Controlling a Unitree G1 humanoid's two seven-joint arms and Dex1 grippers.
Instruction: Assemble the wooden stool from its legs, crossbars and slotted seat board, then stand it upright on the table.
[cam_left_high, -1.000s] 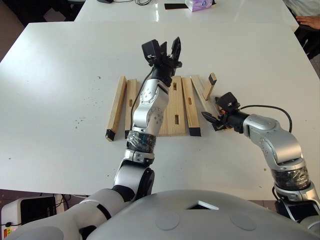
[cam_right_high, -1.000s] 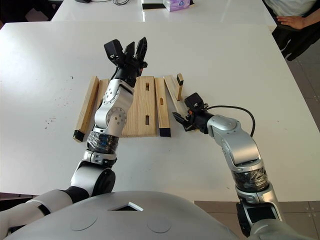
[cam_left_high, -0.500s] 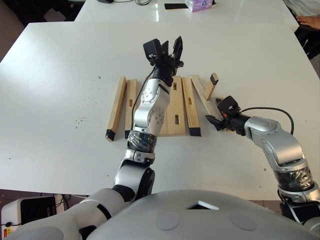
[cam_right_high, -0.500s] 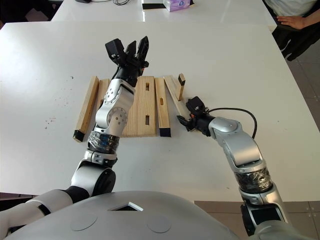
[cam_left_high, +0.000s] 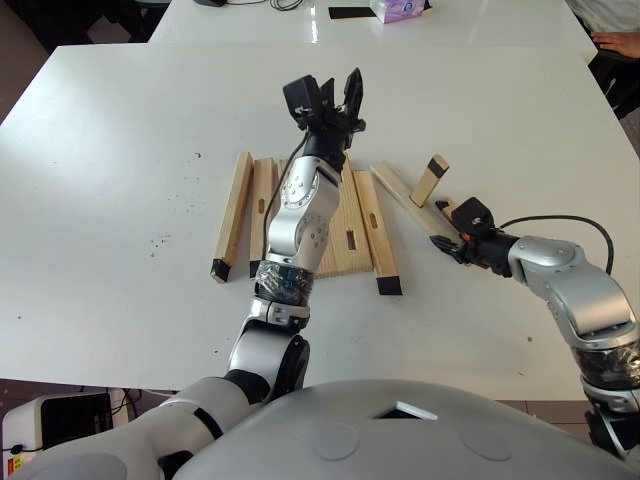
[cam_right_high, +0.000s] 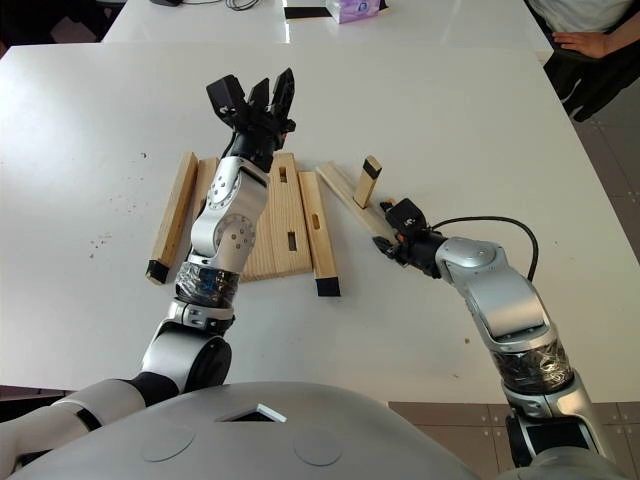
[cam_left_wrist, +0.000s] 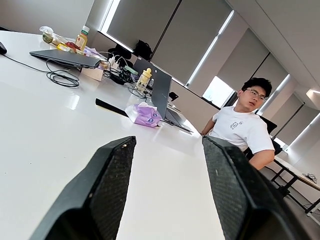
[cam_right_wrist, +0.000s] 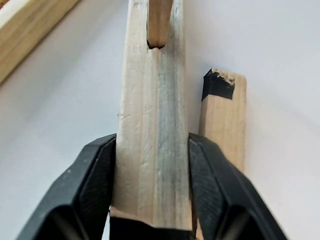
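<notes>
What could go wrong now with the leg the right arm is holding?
The right end effector clamps the leg near one end, so it might pivot in the grip. The crossbar standing in its slot could tip out. A black-tipped piece beside the leg may get knocked.

Arms: silver housings, black end effectors.
The left arm (cam_left_high: 300, 200) and right arm (cam_left_high: 560, 280) have rounded silver-grey shells, each with a glossy black wrapped band (cam_left_high: 280, 281). A black cable (cam_left_high: 560, 218) loops beside the right forearm. The left end effector (cam_left_high: 338, 88) and right end effector (cam_left_high: 452, 243) are black, with textured finger pads (cam_left_wrist: 110, 190).
</notes>
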